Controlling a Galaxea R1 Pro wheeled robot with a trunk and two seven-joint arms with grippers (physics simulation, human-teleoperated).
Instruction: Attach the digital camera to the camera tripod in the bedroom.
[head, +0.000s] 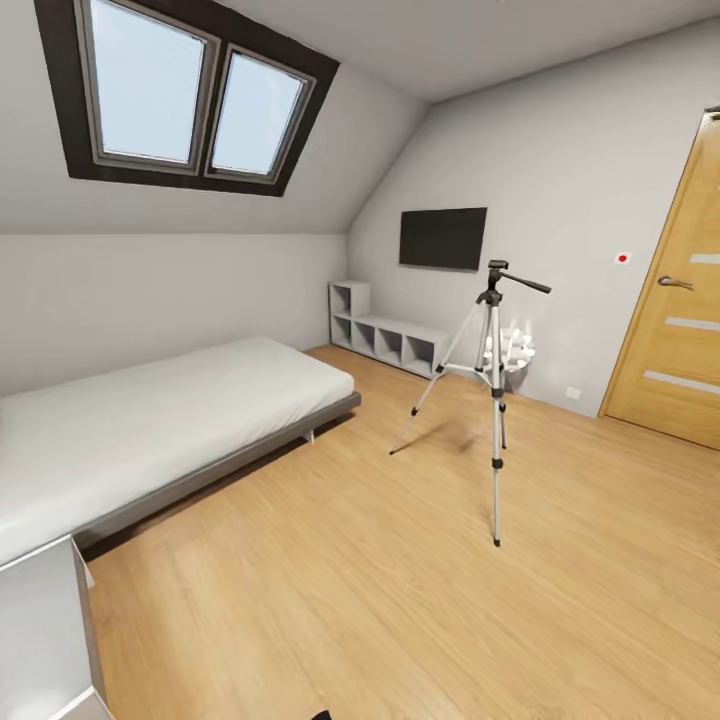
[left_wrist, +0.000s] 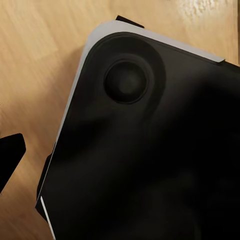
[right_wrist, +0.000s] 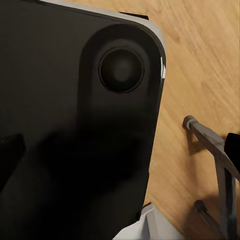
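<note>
1. Nearest, both wrist views look down on the robot's black base (left_wrist: 150, 150) over the wood floor (head: 400, 600); whether either gripper is open cannot be told.
2. Mid-room, the camera tripod (head: 493, 400) stands bare beside the bed (head: 150, 420).
3. Judged an approach step: finding the digital camera comes next; its whereabouts cannot be told.

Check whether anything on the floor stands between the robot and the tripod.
Nothing visible does. In the head view the camera tripod stands alone on the light wood floor, and bare boards run from the near edge up to its feet. The bed lies off to the left, the door to the right.
</note>
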